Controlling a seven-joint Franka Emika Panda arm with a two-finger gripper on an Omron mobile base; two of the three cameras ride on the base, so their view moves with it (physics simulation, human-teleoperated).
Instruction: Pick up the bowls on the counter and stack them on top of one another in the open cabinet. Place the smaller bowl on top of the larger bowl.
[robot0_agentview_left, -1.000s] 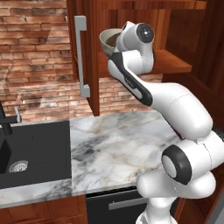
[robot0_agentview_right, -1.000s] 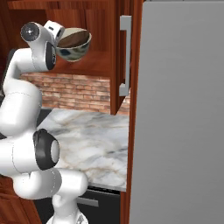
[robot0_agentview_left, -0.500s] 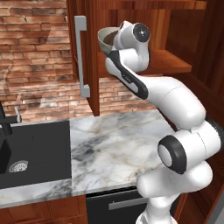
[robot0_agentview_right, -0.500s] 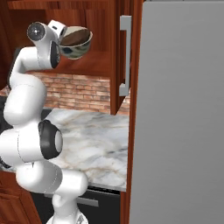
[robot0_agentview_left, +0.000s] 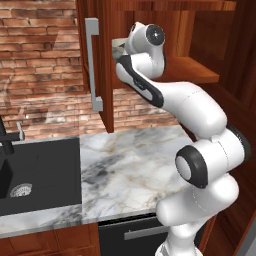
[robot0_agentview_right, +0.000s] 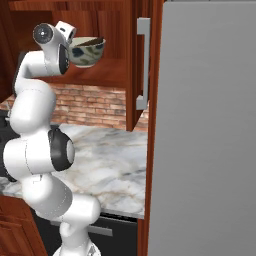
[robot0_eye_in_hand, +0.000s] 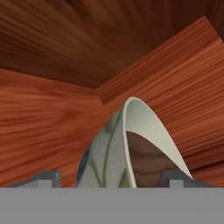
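From the left base view the arm reaches into the open cabinet (robot0_agentview_left: 150, 20), from the right the larger bowl (robot0_agentview_right: 88, 52) stands on its shelf, and the hand view shows the fingers open on either side of its wall, no other bowl inside.

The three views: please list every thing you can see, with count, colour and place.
larger bowl: one, pale with dark marks, standing on the cabinet shelf.
smaller bowl: not in sight.
cabinet: one, reddish-brown, open, on the wall.
door handles: two, grey, one on each cabinet door.
counter: one, white marble, below.
sink: one, black, in the counter.
brick wall: red-brown, behind.
tool: one, dark tips astride the larger bowl's wall.
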